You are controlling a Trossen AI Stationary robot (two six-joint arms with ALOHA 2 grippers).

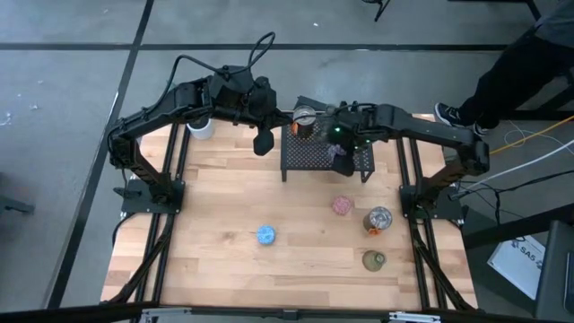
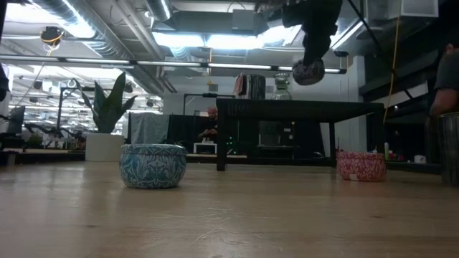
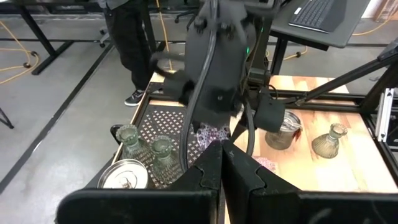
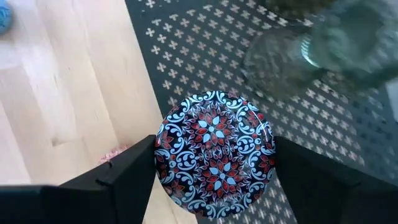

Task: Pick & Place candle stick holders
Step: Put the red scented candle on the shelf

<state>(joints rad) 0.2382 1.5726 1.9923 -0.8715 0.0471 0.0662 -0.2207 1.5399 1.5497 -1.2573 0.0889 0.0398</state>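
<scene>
High view: wooden worktop (image 1: 224, 206) with a black mesh rack (image 1: 325, 157) at upper centre.

- Right gripper (image 1: 341, 151): over the rack's right half, jaws wide and closed on a round patterned holder (image 4: 214, 152), dark with red, white and blue flowers. Right wrist view looks onto the holder's flat round face, a dark finger on either side, the mesh close beneath. Low view shows it hanging at upper centre, clear above the rack top, short axis roughly upright.
- Left gripper (image 1: 264, 141): just left of the rack's upper left corner, jaws fully closed, nothing between them.
- On the rack: a silvery holder with orange accent (image 1: 305, 117) at its upper left; left wrist view shows two clear green glass stems (image 3: 144, 148) upright beside a silvery round top (image 3: 124, 175) at the lower left of that frame. A blurred glass piece fills the upper right of the right wrist view; its shape is hard to make out.
- Loose on the worktop: blue holder (image 1: 266, 235) at lower centre; pink holder (image 1: 342, 205), a second silvery holder (image 1: 378, 219) and an olive-green holder (image 1: 374, 260) in a loose column at lower right, all apart from one another.
- White pot (image 1: 200, 127) at the worktop's upper left corner, partly hidden under the left arm.
- Person (image 1: 502, 76) at the upper right edge, cut off by the frame; only dark legs and a shoe show.
</scene>
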